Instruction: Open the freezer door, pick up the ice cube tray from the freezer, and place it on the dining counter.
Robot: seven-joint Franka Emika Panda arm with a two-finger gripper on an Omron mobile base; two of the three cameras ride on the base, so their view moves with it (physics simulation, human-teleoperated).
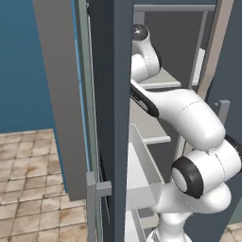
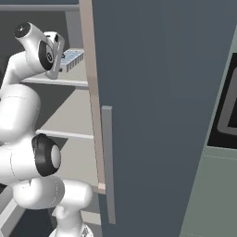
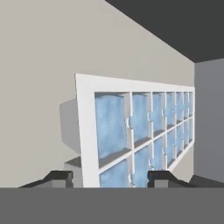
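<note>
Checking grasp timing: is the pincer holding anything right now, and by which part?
Cannot tell for sure. The pincer straddles the near end of the ice cube tray, which lies on the freezer shelf; firm contact isn't visible.

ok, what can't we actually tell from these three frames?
- Hand view: whether the gripper touches the ice cube tray; the bottom edge cuts off tray and fingertips.
- Right base view: most of the tray, behind the arm's wrist.
- Left base view: upper shelf contents, blocked by the arm.
</note>
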